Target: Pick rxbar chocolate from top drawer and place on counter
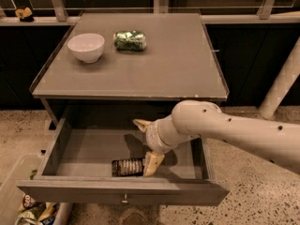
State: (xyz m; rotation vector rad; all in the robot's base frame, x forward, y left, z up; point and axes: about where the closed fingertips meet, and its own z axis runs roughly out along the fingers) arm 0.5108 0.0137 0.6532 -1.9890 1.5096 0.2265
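Presently: jaws spread wide, nothing held. The gripper (143, 146) is down in the open drawer (61, 139), its lower finger (152, 163) touching the right end of the bar (126, 167) (pale wrapper lines, unreadable), which lies flat near the front panel. On the counter (173, 64) above: bowl (86, 47), green packet (130, 40).

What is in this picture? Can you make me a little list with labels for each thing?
Counter: flat grey table top
Bowl: white round bowl, on the counter at the back left
Packet: shiny green foil packet, on the counter, right of the bowl and apart from it
Drawer: wide grey wooden drawer, pulled open below the counter
Bar: flat dark brown wrapped bar, lying near the drawer's front
Pincer: cream two-finger pincer, open, inside the drawer, one finger beside the bar's right end
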